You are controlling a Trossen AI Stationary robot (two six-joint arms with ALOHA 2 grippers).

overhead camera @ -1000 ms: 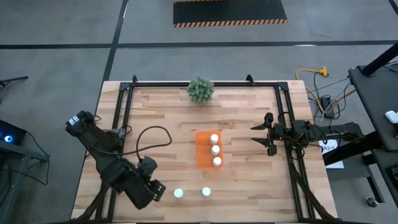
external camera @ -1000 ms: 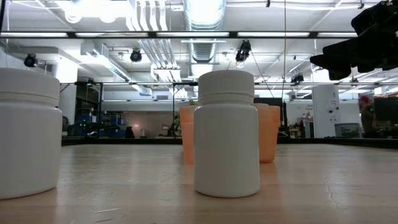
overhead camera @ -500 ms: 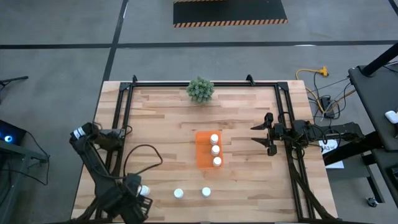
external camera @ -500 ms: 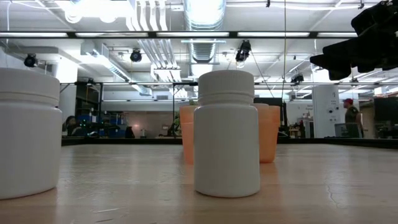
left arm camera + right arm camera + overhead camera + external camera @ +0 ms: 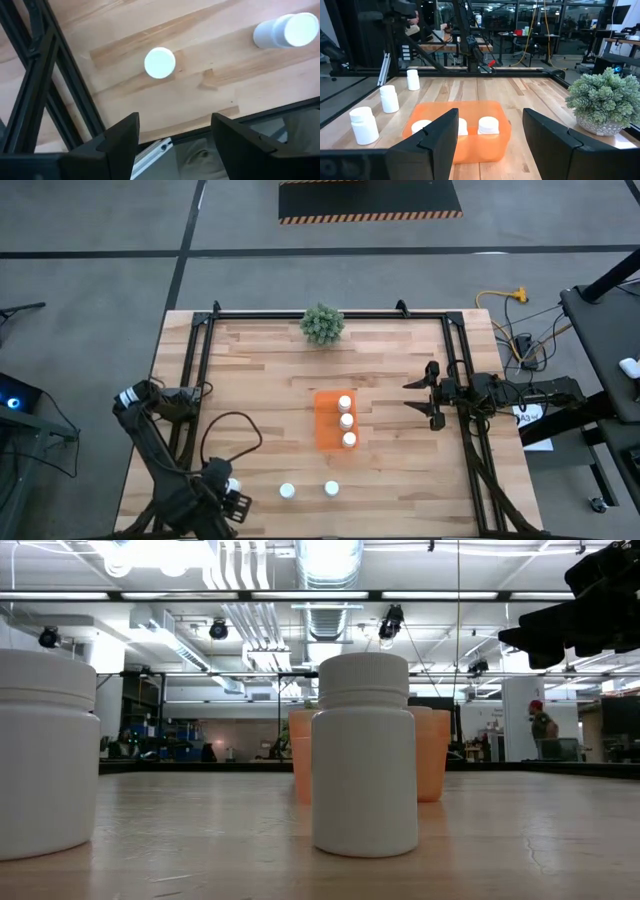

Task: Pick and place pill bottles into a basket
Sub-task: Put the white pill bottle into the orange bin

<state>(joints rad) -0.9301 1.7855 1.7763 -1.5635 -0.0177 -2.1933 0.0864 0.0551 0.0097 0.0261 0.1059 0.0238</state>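
I have the left gripper (image 5: 228,502) in the lower left of the high view, near the tabletop's (image 5: 260,370) front edge, with its jaws spread and nothing between them. A pill bottle (image 5: 232,486) stands on the table below it, and two more bottles (image 5: 287,491) (image 5: 331,489) stand apart along the front edge, toward bottom centre. The left wrist view looks down on two of these white caps (image 5: 160,62) (image 5: 295,31).

The orange basket (image 5: 326,420) sits at centre frame with three bottles (image 5: 345,420) lined up in its right-hand row.

My right gripper (image 5: 420,395) hangs at centre right, well apart from the basket, jaws released and empty. The green plant (image 5: 322,323) stands at the tabletop's far edge, top centre.

In the low view a person (image 5: 541,730) stands far back in the room.
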